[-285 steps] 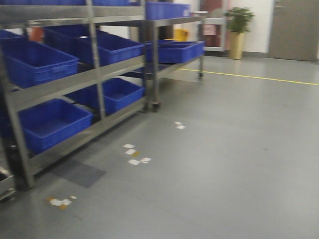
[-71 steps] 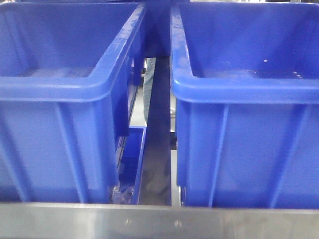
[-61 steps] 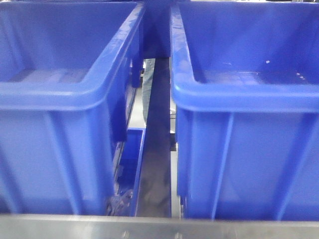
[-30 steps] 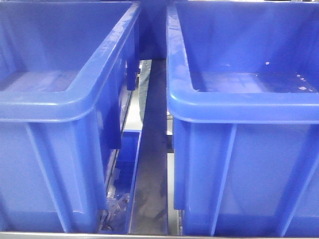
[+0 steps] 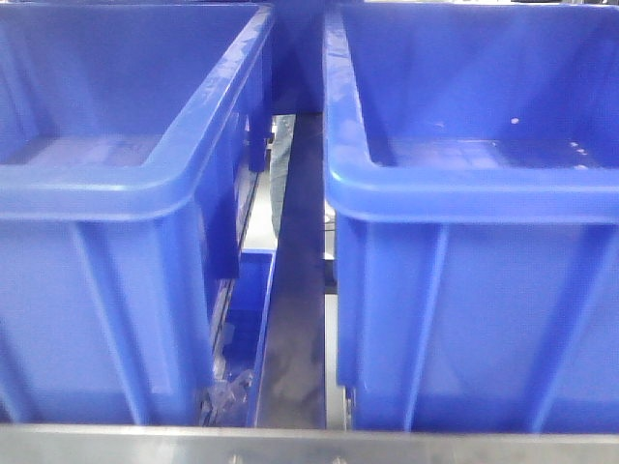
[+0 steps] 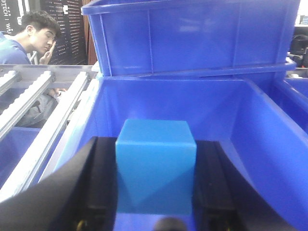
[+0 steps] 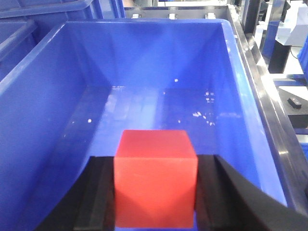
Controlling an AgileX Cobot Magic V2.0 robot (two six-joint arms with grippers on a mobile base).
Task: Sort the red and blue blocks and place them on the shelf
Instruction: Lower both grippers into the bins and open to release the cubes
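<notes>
The blue block [image 6: 155, 166] is sitting tight between the two black fingers [image 6: 98, 187] of the left claw [image 6: 156, 195], which is clamping on its sides. The block is hanging over the inside of a big blue bin [image 6: 269, 144], up off its floor. Another blue bin [image 6: 192, 33] is standing behind and higher up. Silver rails [image 6: 38, 110] are running along the left, and a person in a blue shirt [image 6: 26, 41] is leaning a head on one hand in the far corner. The red block [image 7: 155, 178] is being squeezed the same way by the right claw [image 7: 155, 197], one black finger pressing on each side. It is hanging over the inside of a second blue bin [image 7: 38, 96] with little white specks [image 7: 202, 114] lying on its floor. In the front view, the two bins are standing side by side on the shelf [image 5: 309, 445], with a thin gap between them, and the shelf's shiny front rail is running across the bottom.
</notes>
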